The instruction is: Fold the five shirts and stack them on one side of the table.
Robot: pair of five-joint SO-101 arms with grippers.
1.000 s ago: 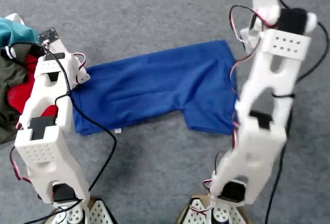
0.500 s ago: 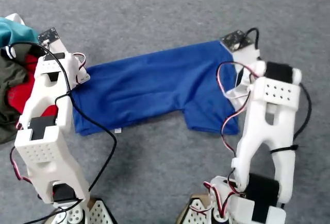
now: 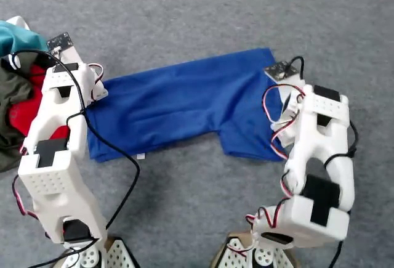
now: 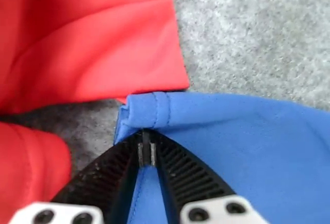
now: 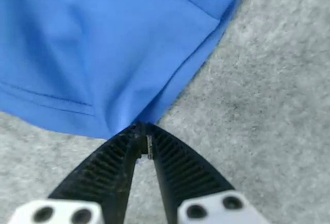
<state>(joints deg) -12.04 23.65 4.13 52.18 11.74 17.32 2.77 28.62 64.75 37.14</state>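
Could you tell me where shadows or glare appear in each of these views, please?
High view: even light, no glare, only faint shadows on the table. Left wrist view: the table is darker between the red shirt and the blue shirt, by the left gripper. Right wrist view: gentle shading in the blue shirt's folds near the right gripper, no glare.

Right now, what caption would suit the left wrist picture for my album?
Left gripper pinching the blue shirt at its hemmed corner, beside a red shirt on the grey table.

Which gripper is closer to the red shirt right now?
Left. The left gripper pinches the hem of the blue shirt right beside the red shirt; the right gripper is at that shirt's opposite end.
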